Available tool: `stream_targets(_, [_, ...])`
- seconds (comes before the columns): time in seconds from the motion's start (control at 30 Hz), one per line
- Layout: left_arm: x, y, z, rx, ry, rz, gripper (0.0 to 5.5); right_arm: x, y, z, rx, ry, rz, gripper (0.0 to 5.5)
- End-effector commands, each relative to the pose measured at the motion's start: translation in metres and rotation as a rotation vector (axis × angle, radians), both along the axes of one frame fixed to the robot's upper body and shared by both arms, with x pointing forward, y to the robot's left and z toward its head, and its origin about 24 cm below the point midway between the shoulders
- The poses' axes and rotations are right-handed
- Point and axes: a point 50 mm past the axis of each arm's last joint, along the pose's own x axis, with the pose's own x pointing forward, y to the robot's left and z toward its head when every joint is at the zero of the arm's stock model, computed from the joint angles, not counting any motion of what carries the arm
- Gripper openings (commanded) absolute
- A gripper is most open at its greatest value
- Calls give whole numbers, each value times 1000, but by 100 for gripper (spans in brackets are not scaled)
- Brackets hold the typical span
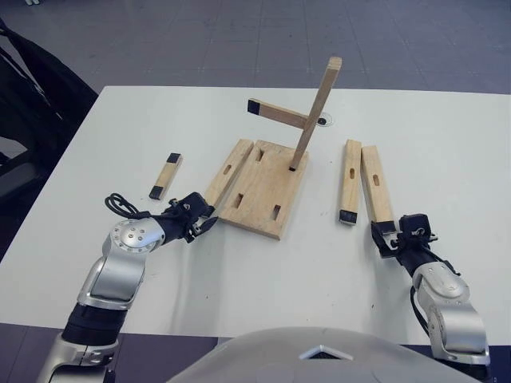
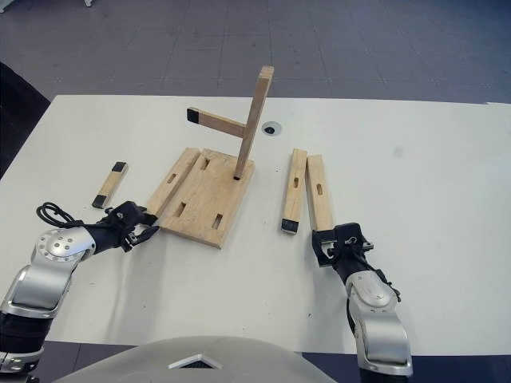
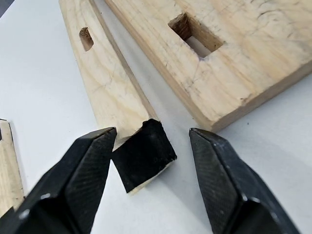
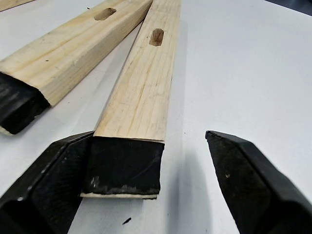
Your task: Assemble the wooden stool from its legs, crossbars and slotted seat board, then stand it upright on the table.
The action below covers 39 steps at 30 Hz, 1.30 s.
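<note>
The slotted seat board (image 1: 259, 189) lies flat mid-table with one leg (image 1: 316, 112) standing in a slot, a crossbar (image 1: 277, 114) sticking out from it. Another leg (image 1: 228, 175) lies along the board's left edge; my left gripper (image 1: 204, 225) is open around its black-capped end (image 3: 143, 155), one pad touching it. Two more legs (image 1: 350, 181) (image 1: 375, 185) lie side by side on the right. My right gripper (image 1: 394, 237) is open at the black end (image 4: 124, 165) of the outer one. A short crossbar (image 1: 166, 175) lies to the left.
A small round hole (image 1: 322, 121) sits in the white table (image 1: 447, 152) behind the standing leg. The table's front edge runs just under both arms.
</note>
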Motion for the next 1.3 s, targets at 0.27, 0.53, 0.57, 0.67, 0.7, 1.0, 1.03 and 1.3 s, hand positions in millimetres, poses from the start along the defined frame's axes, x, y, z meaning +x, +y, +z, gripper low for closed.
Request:
stream_targets(0.27, [29,-52,4,-65,-63,-135,278,10,-6,-13,-16,38,-69,281])
stream_targets(0.53, [44,-58,17,-76,-116,-122,278,34,-9,17,134,-114,-160,209])
stream_targets(0.57, [47,-52,22,-81,-133,-96,278,44,-9,36,151,-199,-169,209])
stream_targets(0.67, [56,-42,50,-251,-183,4,278,72,-2,104,209,-476,-117,209])
stream_targets(0.7, [60,-44,64,-384,-187,34,278,79,5,127,245,-560,-69,209])
stream_targets(1.0, [56,-77,147,-1169,133,-122,278,85,68,191,766,-609,582,209])
stream_targets(1.03, [54,-82,150,-1215,182,-156,278,82,74,190,841,-561,677,209])
stream_targets(1.3, [40,-91,168,-1467,281,-285,328,70,84,175,1107,-302,1024,209])
